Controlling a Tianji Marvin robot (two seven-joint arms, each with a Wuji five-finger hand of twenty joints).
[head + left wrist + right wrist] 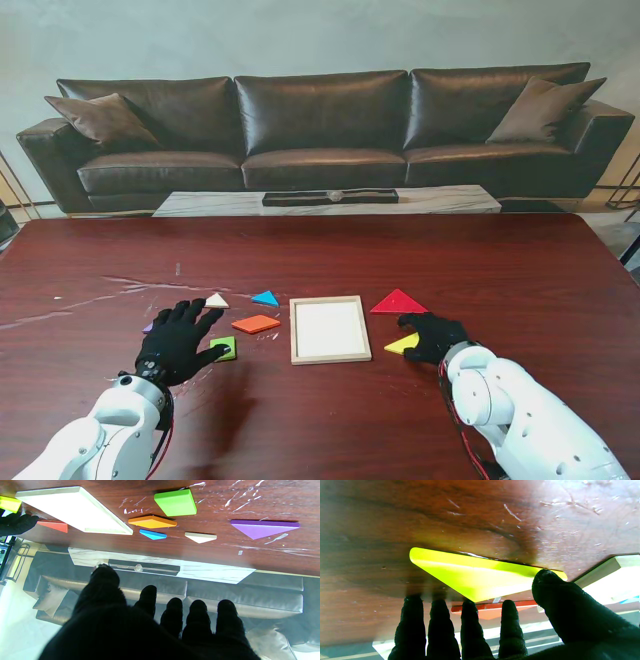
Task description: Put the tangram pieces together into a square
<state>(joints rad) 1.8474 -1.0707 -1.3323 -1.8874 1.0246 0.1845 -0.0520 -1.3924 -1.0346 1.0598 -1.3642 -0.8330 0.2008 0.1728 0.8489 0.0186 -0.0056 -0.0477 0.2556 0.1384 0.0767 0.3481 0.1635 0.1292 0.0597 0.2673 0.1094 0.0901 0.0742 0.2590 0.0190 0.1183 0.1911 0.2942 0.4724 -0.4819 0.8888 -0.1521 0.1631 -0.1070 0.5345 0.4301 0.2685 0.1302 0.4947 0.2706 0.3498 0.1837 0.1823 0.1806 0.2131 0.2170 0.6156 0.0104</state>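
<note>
While flat on table, yellow triangle (pixel 402 344) under right hand (pixel 432 336) fingertips.

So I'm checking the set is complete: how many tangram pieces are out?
7: purple, white, blue, orange, green left of the frame; red, yellow right.

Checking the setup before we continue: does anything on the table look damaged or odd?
Only the table: whitish scratches or smears mark its left side, beyond the left robot hand. The pieces lie flat, loose around the tray.
</note>
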